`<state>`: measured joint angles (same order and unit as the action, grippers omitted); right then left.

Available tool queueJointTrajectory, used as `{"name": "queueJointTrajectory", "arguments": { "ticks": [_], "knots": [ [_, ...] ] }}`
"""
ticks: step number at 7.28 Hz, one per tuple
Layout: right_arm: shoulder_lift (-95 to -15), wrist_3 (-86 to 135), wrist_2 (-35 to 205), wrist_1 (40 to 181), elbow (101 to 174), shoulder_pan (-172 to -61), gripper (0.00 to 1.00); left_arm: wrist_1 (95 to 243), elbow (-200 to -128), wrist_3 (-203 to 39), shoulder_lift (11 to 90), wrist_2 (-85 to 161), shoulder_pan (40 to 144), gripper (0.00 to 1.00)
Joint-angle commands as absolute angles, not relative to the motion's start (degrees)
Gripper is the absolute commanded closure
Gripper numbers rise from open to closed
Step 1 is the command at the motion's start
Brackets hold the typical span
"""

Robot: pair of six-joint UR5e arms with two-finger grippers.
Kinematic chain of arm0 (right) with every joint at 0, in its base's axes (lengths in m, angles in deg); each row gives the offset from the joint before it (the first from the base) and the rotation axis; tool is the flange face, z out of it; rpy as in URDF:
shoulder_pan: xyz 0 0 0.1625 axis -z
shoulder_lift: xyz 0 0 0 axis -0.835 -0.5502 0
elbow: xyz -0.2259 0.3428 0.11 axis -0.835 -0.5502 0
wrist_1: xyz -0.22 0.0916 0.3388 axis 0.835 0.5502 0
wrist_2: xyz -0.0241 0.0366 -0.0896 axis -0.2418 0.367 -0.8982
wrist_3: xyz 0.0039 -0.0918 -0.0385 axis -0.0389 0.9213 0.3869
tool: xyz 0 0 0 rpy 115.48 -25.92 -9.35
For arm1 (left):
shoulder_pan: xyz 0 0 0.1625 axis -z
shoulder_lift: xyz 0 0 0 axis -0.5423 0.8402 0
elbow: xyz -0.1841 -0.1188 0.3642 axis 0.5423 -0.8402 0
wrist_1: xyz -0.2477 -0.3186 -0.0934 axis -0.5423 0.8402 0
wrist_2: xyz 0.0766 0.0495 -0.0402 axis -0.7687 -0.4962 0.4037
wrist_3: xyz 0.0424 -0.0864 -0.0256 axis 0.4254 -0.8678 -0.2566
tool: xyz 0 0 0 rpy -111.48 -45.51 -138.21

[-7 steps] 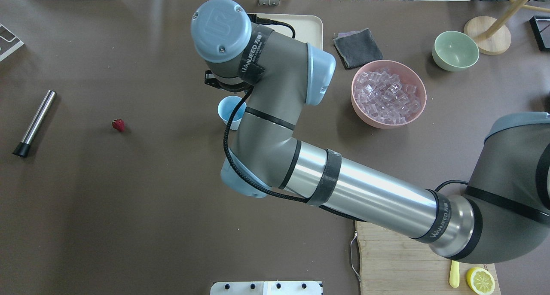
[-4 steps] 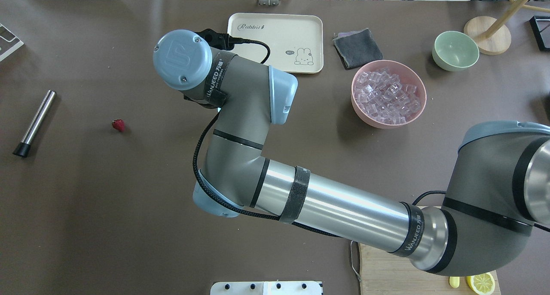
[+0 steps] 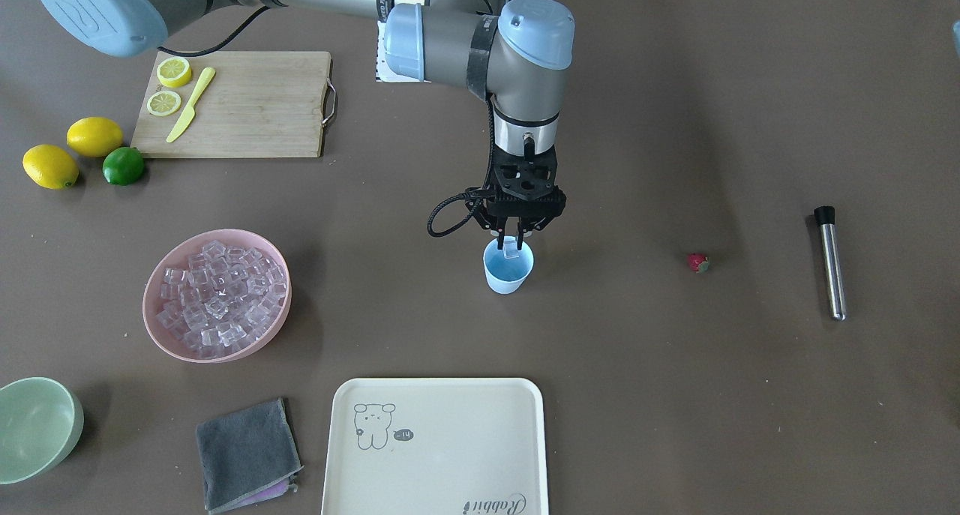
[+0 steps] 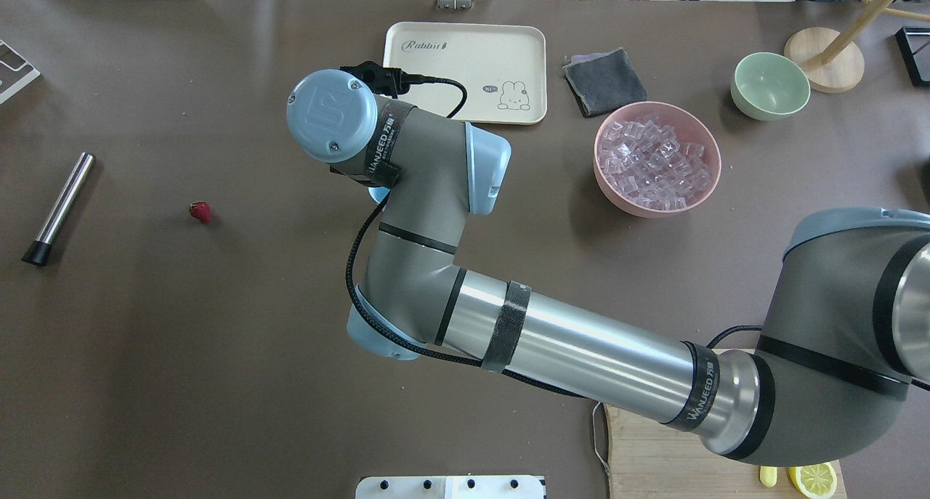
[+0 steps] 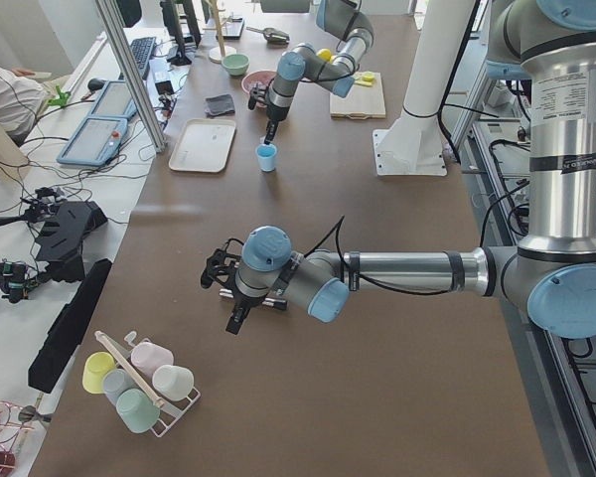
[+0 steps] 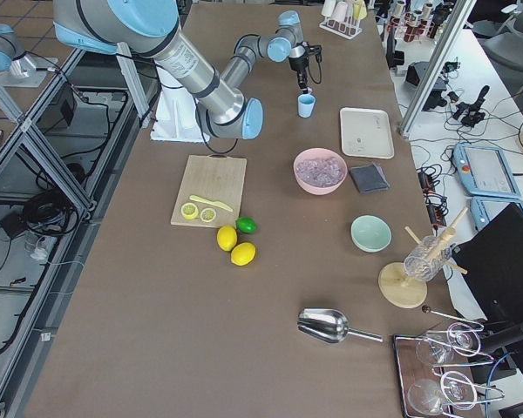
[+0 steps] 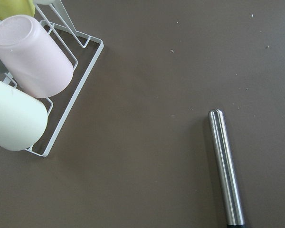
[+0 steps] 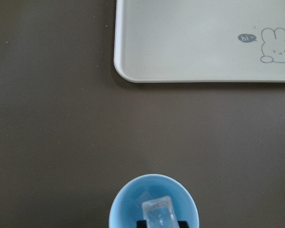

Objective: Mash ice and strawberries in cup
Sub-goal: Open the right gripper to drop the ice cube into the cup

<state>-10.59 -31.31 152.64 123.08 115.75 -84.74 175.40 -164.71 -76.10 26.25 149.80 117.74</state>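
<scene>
The light blue cup [image 3: 508, 269] stands mid-table. My right gripper [image 3: 511, 245] hangs straight above its mouth, shut on a clear ice cube [image 3: 511, 248]. In the right wrist view the ice cube [image 8: 157, 213] sits over the cup [image 8: 128, 204], with another cube faint inside. The right arm hides most of the cup in the overhead view. The pink bowl [image 3: 147, 299] holds many ice cubes [image 3: 217, 294]. The strawberry [image 3: 697, 262] lies alone on the table [image 4: 200, 211]. My left gripper [image 5: 236, 320] hovers above a steel muddler [image 7: 226, 168]; I cannot tell whether it is open.
A cream tray [image 3: 435, 447] lies beyond the cup. A grey cloth [image 3: 247, 455] and a green bowl [image 3: 34, 425] are near the pink bowl. A cutting board [image 3: 255, 103] holds lemon slices beside a lime [image 3: 124, 166]. A cup rack [image 7: 28, 85] is near the muddler.
The right wrist swung left, away from the tray, then a little back right. The cup, visible beside it a second ago, is now covered by it.
</scene>
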Motion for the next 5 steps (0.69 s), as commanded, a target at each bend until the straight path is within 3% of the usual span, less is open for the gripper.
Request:
{"name": "queueJointTrajectory", "arguments": {
  "ticks": [1,2,3,5],
  "knots": [
    [-10.92,-31.24,152.56,122.11,115.24,-84.66,0.96,175.37,-164.77,-76.17,26.28,149.79,117.74,0.03],
    [-11.01,-31.32,152.56,122.11,115.24,-84.65,0.67,175.37,-164.77,-76.17,26.28,149.79,117.74,0.03],
    [-11.01,-31.32,152.56,121.50,115.33,-84.65,0.01,175.46,-164.77,-76.17,26.28,149.79,117.74,0.03],
    [-11.80,-31.06,152.73,120.00,115.59,-85.18,0.00,175.46,-164.86,-76.26,26.37,149.88,117.74,0.03]
  ]
}}
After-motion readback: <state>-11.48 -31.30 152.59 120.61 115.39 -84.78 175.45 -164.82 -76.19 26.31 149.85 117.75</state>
